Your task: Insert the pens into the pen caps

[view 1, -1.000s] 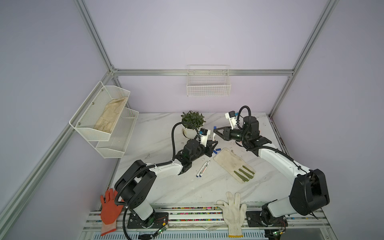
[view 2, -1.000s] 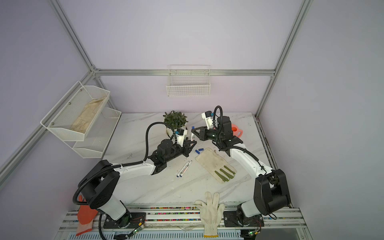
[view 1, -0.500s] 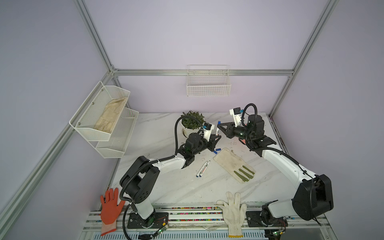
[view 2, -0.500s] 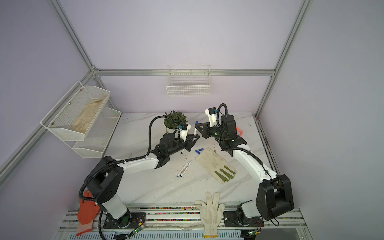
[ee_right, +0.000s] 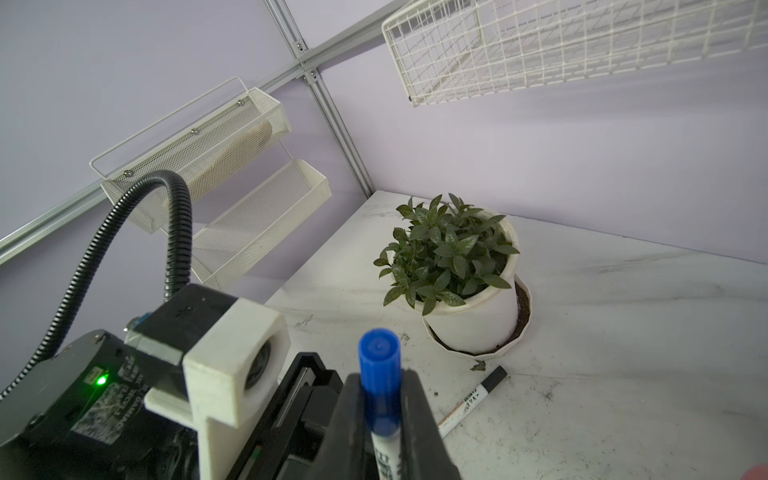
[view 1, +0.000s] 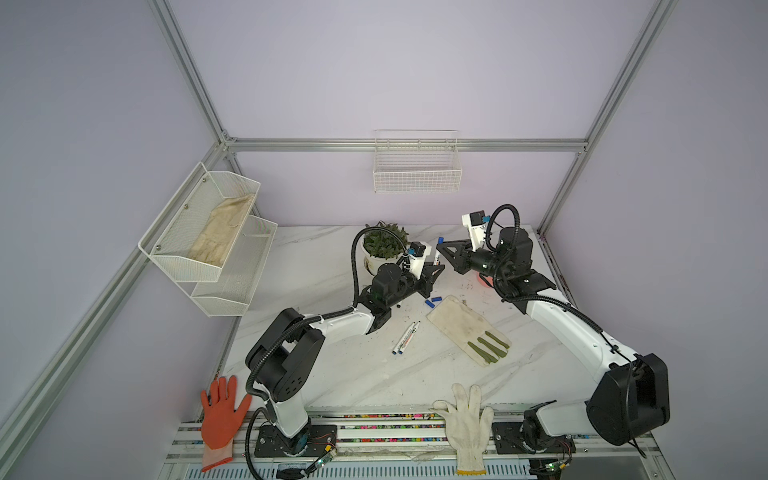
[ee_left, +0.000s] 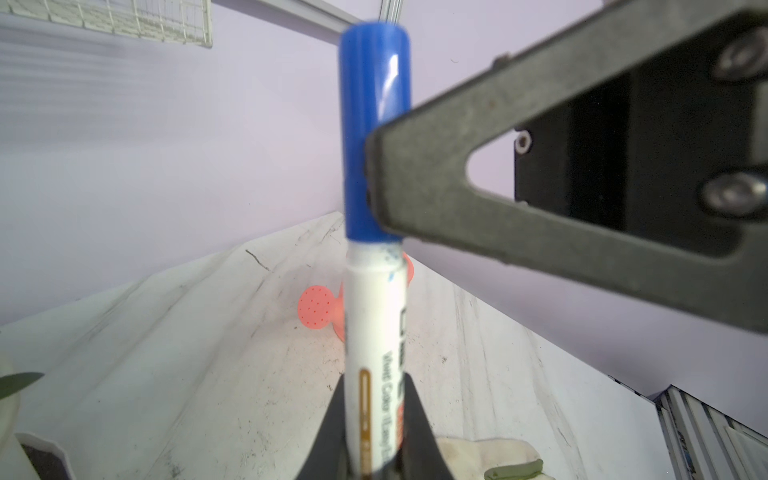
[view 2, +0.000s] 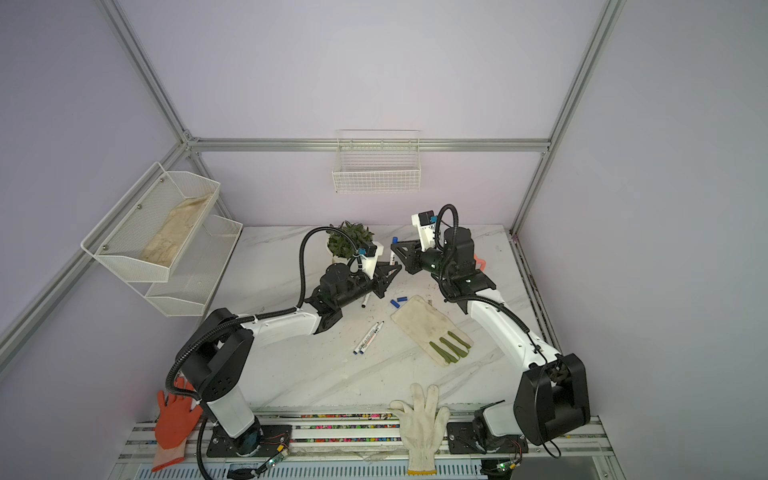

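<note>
Over the back of the counter (view 1: pixel 365 386), next to the potted plant (view 1: pixel 380 243), I have the pen (ee_left: pixel 376 332) and the blue cap (ee_left: pixel 374 124) lined up on one axis, close to upright, with the cap directly above the barrel. On the lower barrel the left fingers (ee_left: pixel 330 436) are pinched tight. The right fingers (ee_left: pixel 436 187) clamp the cap from the side. In the left wrist view the cap mouth meets the barrel shoulder: it looks seated or nearly so, but I can't confirm the click. My read is that any last push goes straight down that axis, with the right arm doing it. Elsewhere on the counter, two more pens (view 1: pixel 406 337) lie side by side, and two loose blue caps (view 1: pixel 429 304) sit just beside the glove (view 1: pixel 465 328).
</note>
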Controlling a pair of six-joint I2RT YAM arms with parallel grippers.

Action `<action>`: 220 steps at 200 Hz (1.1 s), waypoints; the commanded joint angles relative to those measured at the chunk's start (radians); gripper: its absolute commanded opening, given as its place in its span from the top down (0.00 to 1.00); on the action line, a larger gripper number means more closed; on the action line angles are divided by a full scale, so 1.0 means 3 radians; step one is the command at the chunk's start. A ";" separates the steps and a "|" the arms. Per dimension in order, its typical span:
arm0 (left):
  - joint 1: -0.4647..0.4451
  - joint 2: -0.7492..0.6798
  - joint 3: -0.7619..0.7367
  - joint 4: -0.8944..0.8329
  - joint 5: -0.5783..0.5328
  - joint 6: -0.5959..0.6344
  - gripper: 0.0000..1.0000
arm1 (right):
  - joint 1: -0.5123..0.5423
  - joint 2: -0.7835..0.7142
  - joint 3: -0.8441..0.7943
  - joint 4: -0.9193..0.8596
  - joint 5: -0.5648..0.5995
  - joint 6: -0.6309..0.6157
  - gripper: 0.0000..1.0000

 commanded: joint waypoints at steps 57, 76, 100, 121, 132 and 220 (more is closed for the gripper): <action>-0.0119 -0.0105 0.0134 0.1000 -0.0273 0.0447 1.00 | 0.0162 -0.0029 0.0288 -0.0703 -0.0190 -0.0142 0.90; -0.0130 -0.0105 0.0091 0.1033 -0.0312 0.0482 1.00 | 0.0160 -0.0032 0.0351 -0.0731 -0.0165 -0.0161 0.88; -0.0133 -0.0105 0.0060 0.1051 -0.0360 0.0555 1.00 | 0.0159 -0.0029 0.0410 -0.0798 -0.0092 -0.0216 0.86; -0.0130 -0.0098 0.0060 0.1052 -0.0375 0.0594 1.00 | 0.0158 -0.0030 0.0464 -0.0881 -0.0017 -0.0303 0.86; -0.0134 -0.0096 0.0066 0.1034 -0.0373 0.0612 1.00 | 0.0157 -0.0031 0.0492 -0.0969 0.0092 -0.0384 0.86; -0.0136 -0.0089 0.0133 0.1037 -0.0236 0.0591 1.00 | 0.0161 -0.0211 0.0404 -0.0922 0.0163 -0.0481 0.75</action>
